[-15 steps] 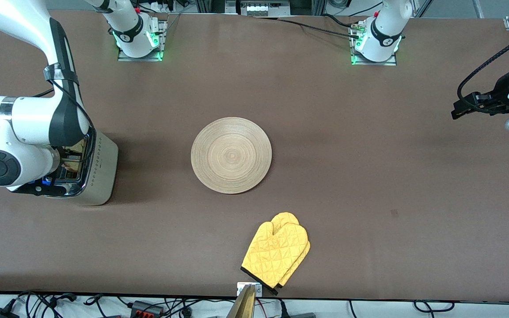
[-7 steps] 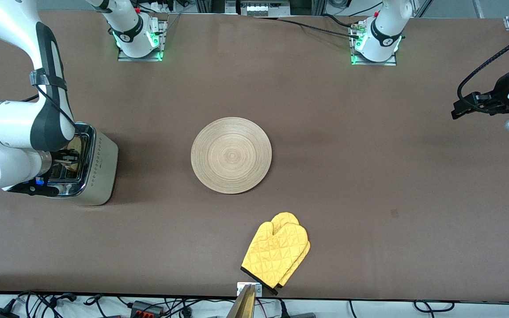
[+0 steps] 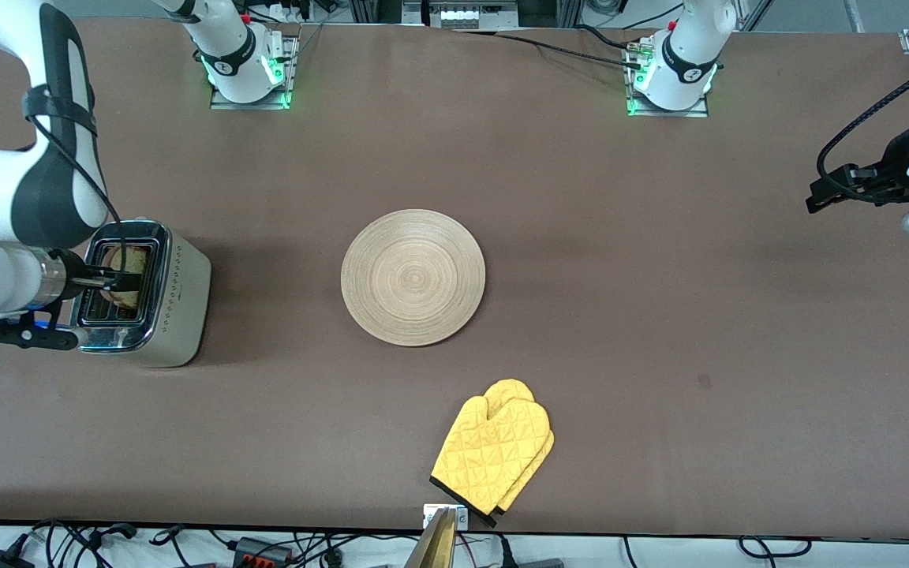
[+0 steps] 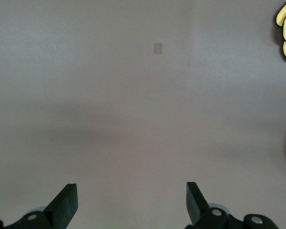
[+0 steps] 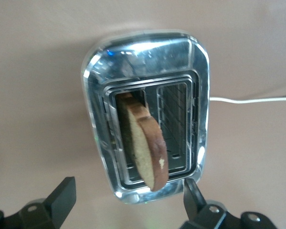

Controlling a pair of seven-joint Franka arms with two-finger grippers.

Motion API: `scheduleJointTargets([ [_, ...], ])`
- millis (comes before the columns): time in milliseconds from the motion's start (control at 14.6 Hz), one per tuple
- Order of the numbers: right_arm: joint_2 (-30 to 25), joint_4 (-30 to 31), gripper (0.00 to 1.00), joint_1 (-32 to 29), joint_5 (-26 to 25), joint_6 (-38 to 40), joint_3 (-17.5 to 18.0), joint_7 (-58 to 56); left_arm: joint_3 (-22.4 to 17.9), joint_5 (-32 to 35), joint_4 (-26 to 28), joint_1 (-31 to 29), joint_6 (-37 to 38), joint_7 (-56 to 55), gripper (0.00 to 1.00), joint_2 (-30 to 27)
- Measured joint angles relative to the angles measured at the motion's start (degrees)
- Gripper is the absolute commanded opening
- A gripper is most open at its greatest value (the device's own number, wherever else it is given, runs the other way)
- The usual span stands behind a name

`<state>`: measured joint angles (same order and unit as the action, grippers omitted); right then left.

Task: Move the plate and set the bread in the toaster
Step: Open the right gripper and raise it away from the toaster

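While the bread [image 5: 145,143] stands in the toaster [image 5: 105,76], both the right pincer [image 5: 126,202] and left pincer [image 4: 131,202] are spread.

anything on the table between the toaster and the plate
Nothing: the front view shows only bare table between the toaster and the plate.
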<state>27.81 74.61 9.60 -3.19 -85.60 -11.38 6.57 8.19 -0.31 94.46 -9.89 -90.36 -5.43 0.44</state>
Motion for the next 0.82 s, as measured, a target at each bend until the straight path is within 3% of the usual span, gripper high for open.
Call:
scheduleJointTargets([
  [205,-0.47,-3.68,1.0,-0.02,1.27,0.01,0.0,-0.04,0.0,0.0,0.0,0.0,0.0,0.0,1.0,0.0],
  [478,-2.61,-5.69,1.0,-1.45,7.71,0.07,-0.41,-0.48,0.0,0.0,0.0,0.0,0.0,0.0,1.0,0.0],
  [820,-4.63,-5.69,1.0,-2.16,8.43,0.17,-0.29,-1.1,0.0,0.0,-0.01,-0.01,0.0,0.0,1.0,0.0],
])
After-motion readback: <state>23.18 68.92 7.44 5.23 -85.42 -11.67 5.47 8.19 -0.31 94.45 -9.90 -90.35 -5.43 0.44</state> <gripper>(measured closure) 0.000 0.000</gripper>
